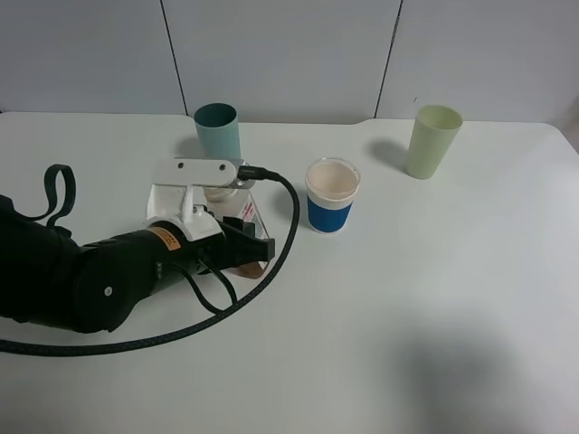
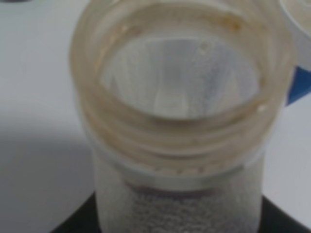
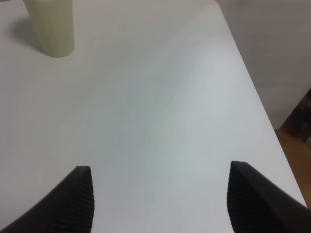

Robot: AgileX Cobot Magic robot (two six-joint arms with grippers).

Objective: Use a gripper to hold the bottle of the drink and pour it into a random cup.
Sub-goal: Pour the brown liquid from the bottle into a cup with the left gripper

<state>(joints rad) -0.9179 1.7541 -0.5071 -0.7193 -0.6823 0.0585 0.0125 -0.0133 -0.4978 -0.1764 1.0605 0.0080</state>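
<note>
Left hand: the left hand (image 1: 237, 237) is closed on the bottle, with a black finger at each side of its body in the left wrist view.
Bottle: the clear bottle (image 1: 242, 215) with a red-printed white label is near the cup and just left of the white cup with a blue band (image 1: 331, 196). Its wide open neck fills the left wrist view; I cannot tell its tilt.
Drink: a little dark brown drink (image 1: 246, 268) sits at the bottle's base end.
Cup: the teal cup (image 1: 218, 131) stands upright at the back of the bench (image 1: 434, 298), apart from the bottle.
Right hand: the right hand (image 3: 160, 204) is spread wide and holds nothing, over bare bench.
Other cup: a pale yellow-green cup (image 1: 432, 140) stands back right, well apart.
</note>
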